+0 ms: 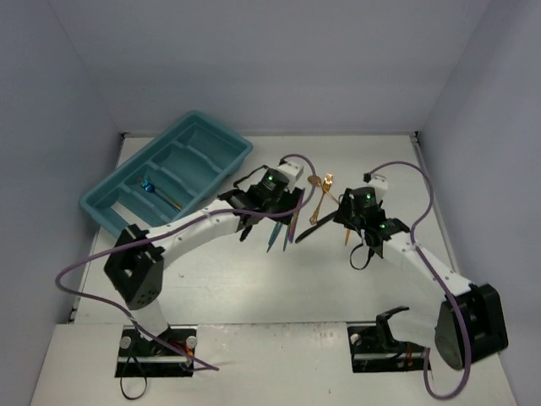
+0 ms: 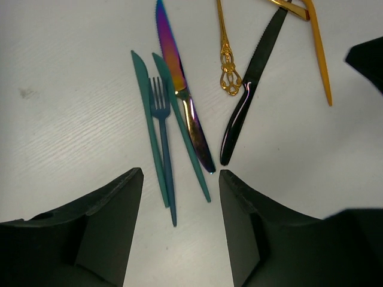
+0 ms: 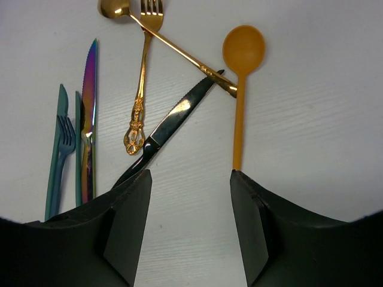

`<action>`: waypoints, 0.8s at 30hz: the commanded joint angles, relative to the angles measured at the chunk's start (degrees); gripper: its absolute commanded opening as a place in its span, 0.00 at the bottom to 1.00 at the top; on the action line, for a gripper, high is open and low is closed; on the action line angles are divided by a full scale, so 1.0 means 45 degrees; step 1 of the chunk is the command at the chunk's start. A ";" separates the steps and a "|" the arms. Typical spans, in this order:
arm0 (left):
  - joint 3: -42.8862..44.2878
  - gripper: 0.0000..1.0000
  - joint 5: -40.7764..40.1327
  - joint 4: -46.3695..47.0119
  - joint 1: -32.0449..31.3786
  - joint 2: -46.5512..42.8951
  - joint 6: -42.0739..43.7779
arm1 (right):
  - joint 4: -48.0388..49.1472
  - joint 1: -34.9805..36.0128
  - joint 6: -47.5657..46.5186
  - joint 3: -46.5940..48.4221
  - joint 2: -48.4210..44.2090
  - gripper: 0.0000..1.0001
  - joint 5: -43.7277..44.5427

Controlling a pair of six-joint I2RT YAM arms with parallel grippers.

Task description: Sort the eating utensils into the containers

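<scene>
The teal tray [image 1: 221, 128] stands at the back left, with a blue utensil [image 1: 150, 188] in one compartment. My left gripper [image 2: 180, 173] is open well above the table. The handle ends of a teal fork [image 2: 163, 137], two teal knives [image 2: 182, 137] and an iridescent knife [image 2: 179, 84] lie between and ahead of its fingers, untouched. My right gripper [image 3: 190, 173] is also open over bare table. A black knife [image 3: 173, 122] runs under its left finger and an orange spoon [image 3: 242, 54] ends at its right finger. A gold fork [image 3: 142, 89] and a gold spoon [image 3: 173, 48] lie crossed beyond.
In the top view both arms reach to mid-table, with the left gripper [image 1: 269, 216] and the right gripper [image 1: 351, 222] a hand's width apart. Purple cables loop over each arm. White walls close in the table on three sides.
</scene>
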 commanded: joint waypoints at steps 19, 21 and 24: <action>0.2749 0.39 -0.1178 -0.0668 0.0001 0.4210 0.0885 | -0.0777 -0.0598 -0.0445 -0.1077 -0.2174 0.54 -0.0543; 0.2730 0.37 -0.1043 -0.0668 0.0061 0.4265 0.0846 | -0.0777 -0.0616 -0.0445 -0.1114 -0.2213 0.54 -0.0542; 0.2830 0.32 -0.0883 -0.0682 0.0083 0.4398 0.0825 | -0.0777 -0.0630 -0.0445 -0.1169 -0.2287 0.54 -0.0528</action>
